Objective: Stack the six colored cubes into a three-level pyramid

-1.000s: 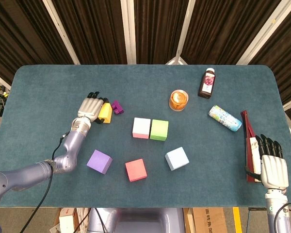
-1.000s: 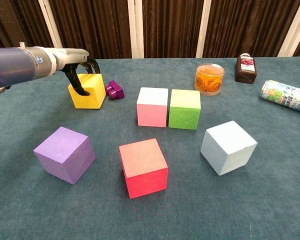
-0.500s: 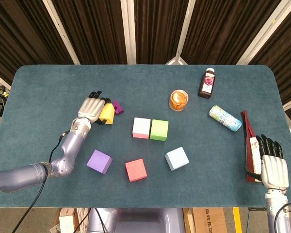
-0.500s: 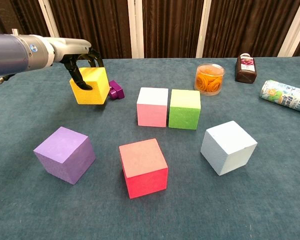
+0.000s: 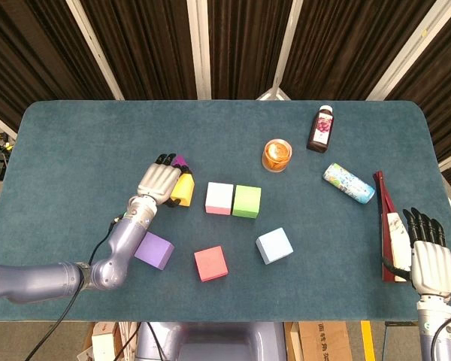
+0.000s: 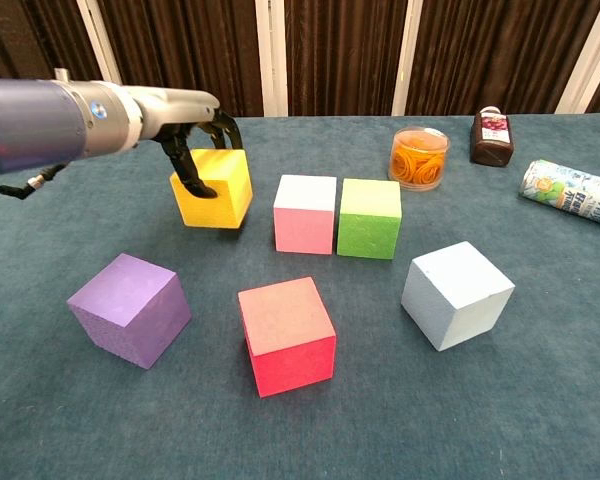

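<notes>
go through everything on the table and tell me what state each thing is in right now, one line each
yellow cube: gripped by the left hand, lifted, tilted
pink cube: on the table, touching the green cube
green cube: on the table
purple cube: on the table, alone
red cube: on the table, alone
light blue cube: on the table, alone
orange jar: upright
dark bottle: lying down
patterned can: lying down
right hand: holds nothing

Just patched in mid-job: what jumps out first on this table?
The left hand grips the yellow cube, lifted and tilted, just left of the pink cube and green cube, which sit side by side. The right hand hovers open at the table's right edge.
</notes>
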